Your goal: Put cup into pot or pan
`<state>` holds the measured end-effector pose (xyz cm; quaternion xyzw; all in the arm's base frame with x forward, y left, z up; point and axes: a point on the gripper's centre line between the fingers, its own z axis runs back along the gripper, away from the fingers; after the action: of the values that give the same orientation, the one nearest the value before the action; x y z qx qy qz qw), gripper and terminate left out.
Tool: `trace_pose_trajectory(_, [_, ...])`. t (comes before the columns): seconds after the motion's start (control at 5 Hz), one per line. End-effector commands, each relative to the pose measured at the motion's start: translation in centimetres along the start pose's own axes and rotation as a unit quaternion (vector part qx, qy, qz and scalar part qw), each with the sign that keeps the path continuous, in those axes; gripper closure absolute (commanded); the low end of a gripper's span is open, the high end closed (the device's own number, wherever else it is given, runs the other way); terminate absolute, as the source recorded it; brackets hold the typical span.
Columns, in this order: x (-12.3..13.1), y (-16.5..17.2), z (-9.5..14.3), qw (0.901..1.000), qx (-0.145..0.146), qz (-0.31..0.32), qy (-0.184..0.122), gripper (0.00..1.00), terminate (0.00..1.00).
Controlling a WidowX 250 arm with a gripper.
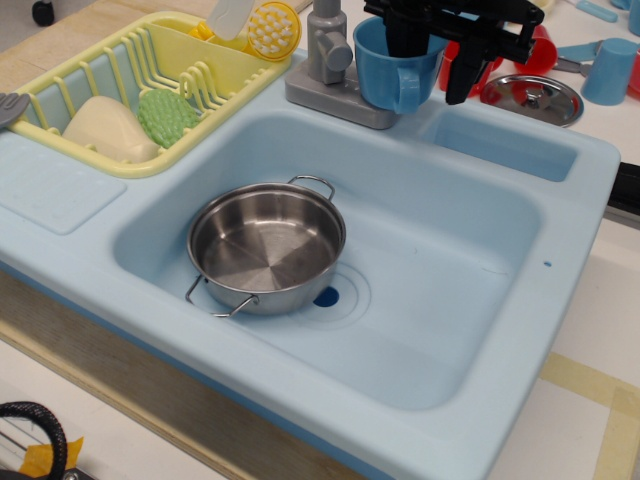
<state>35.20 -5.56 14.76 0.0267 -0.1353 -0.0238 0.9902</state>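
Note:
The large sky-blue cup (393,68) stands upright on the sink's back ledge, just right of the grey faucet (330,45), with its handle facing front. My black gripper (432,68) is low over it and open. One finger (404,35) reaches inside the cup and the other finger (459,78) hangs outside its right wall. I cannot tell whether the fingers touch the wall. The shiny steel pan (266,246) with two wire handles sits empty in the left part of the light-blue sink basin (450,290).
A yellow dish rack (150,85) with a sponge and scrubbers is at the back left. Behind the sink on the right are red cups (536,45), a flat steel lid with a knob (532,98) and a small light-blue cup (610,70).

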Motion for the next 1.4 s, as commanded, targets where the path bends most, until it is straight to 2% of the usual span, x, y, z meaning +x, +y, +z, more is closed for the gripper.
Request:
trace_pose_trajectory(0.0, [-0.2, 0.4, 0.8, 0.9998, 0.002, 0.014, -0.014, 1.0, 0.0])
trace_pose_trajectory(0.2, [-0.7, 0.1, 1.5, 0.9996, 0.018, 0.015, -0.014, 1.0, 0.0])
trace_pose_trajectory(0.4, [-2.5, -0.3, 3.0, 0.9978, 0.041, 0.047, -0.023, 1.0, 0.0])
trace_pose_trajectory(0.6, [-4.9, -0.1, 3.8, 0.9946, 0.052, 0.087, -0.022, 1.0, 0.0])
trace_pose_trajectory(1.0, [-7.6, 2.0, 2.6, 0.9906, 0.043, 0.13, -0.002, 1.0, 0.0])
trace_pose_trajectory(1.2, [-8.6, 3.0, 2.1, 0.9884, 0.039, 0.147, -0.002, 1.0, 0.0])
